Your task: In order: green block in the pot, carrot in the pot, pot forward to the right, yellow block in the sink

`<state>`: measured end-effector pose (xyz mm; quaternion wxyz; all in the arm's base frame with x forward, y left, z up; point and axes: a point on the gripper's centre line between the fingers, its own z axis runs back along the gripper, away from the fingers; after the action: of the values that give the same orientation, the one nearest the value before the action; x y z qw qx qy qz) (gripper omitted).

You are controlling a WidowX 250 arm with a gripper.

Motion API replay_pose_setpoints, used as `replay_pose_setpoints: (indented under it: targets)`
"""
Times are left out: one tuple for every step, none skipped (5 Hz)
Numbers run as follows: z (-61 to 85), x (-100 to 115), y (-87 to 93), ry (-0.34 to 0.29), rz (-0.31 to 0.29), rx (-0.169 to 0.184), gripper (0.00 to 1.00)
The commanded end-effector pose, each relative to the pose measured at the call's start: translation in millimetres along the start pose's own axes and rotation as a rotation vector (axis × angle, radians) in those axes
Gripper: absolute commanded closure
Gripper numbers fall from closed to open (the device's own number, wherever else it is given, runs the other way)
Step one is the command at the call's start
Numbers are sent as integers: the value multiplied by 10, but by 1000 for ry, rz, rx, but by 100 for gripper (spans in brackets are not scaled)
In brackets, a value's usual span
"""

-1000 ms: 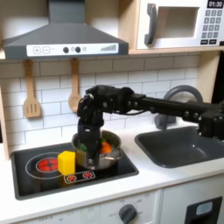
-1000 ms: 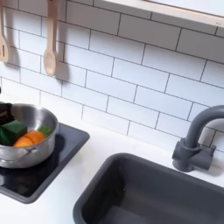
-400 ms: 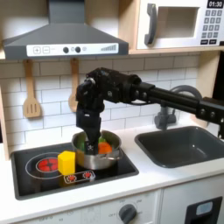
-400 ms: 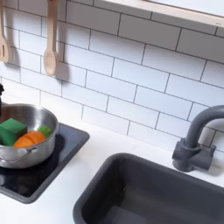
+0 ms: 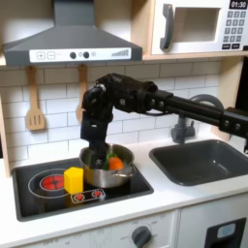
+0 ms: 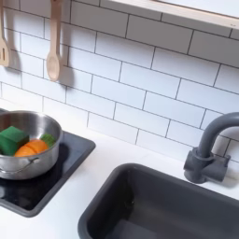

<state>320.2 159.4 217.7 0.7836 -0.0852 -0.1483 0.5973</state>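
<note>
My black gripper hung just above the round shiny silver metal pot, fingers pointing down; I could not tell whether they were parted or closed. Below me and to one side in the pot lay the small bright green cube touching the orange tapered carrot. The bright yellow cube stood on the black stovetop beside the pot, on the first exterior view's left of me. The dark grey rectangular sink was well apart.
</note>
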Motion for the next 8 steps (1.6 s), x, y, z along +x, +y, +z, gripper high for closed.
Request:
replay_pose_setpoints:
  targets:
    - [-245,198,-65,-13,71,84,0]
    - [-355,282,-81,1,75,109,0]
    - [-423,274,-119,20,76,122,0]
    - [-451,256,-149,34,73,141,0]
    - [-474,268,-165,56,74,155,0]
    - [-460,284,-189,49,77,161,0]
    - [-464,297,-188,58,81,166,0]
    - [-394,267,-223,64,72,143,0]
